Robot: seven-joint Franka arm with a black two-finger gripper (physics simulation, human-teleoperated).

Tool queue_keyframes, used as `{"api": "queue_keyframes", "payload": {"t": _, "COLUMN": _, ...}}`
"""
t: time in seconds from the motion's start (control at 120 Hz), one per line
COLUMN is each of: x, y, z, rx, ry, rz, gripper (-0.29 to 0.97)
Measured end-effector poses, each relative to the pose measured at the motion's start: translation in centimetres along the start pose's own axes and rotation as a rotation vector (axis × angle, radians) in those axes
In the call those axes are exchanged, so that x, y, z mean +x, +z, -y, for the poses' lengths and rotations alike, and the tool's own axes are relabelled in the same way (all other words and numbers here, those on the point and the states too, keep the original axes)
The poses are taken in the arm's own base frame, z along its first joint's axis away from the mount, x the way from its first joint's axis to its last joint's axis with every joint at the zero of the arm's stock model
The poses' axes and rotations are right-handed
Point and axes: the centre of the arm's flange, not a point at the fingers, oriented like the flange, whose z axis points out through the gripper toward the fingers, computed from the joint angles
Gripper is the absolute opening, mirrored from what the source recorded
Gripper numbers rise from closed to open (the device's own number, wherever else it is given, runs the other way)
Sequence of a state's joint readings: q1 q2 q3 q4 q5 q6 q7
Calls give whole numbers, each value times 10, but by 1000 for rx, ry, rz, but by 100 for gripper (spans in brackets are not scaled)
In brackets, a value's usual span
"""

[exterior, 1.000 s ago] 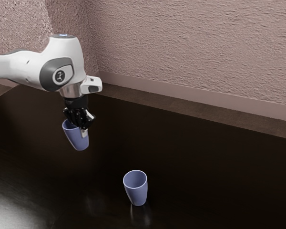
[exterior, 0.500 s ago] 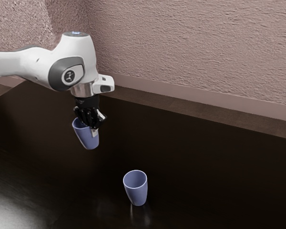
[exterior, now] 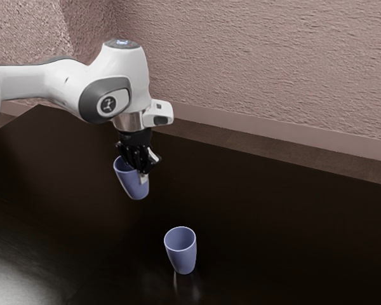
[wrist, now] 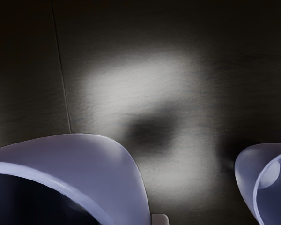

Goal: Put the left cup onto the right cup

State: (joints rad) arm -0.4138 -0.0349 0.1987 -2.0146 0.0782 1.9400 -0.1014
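Note:
My black gripper [exterior: 140,170] is shut on the rim of a blue-violet cup [exterior: 133,183], which hangs tilted in the air well above the dark table. A second cup [exterior: 180,249] of the same colour stands upright on the table, below the held one and toward the exterior view's right. Close under my hand in the wrist view looms the held cup [wrist: 70,173], and the standing cup [wrist: 267,183] peeks in at the frame's edge beside it.
The dark glossy table [exterior: 273,241] stretches wide around the standing cup. A rough pinkish wall [exterior: 273,57] with a brown ledge [exterior: 273,143] runs along the back.
My arm has carried the held cup toward the exterior view's right, closer to the standing cup. The standing cup has not moved.

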Motion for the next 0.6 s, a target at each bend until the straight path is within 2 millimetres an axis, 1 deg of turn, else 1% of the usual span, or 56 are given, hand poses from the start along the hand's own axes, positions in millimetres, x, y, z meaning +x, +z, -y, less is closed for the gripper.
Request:
{"api": "queue_keyframes", "payload": {"t": 0.233, "x": -1, "y": -3, "z": -17, "rx": 4, "ry": -5, "rz": -6, "gripper": -10}}
{"api": "queue_keyframes", "payload": {"t": 0.392, "x": -1, "y": -1, "z": -30, "rx": 7, "ry": -4, "rz": -3, "gripper": -10}}
{"api": "queue_keyframes", "payload": {"t": 0.6, "x": -4, "y": -4, "z": -54, "rx": 10, "ry": 8, "rz": -10, "gripper": -10}}
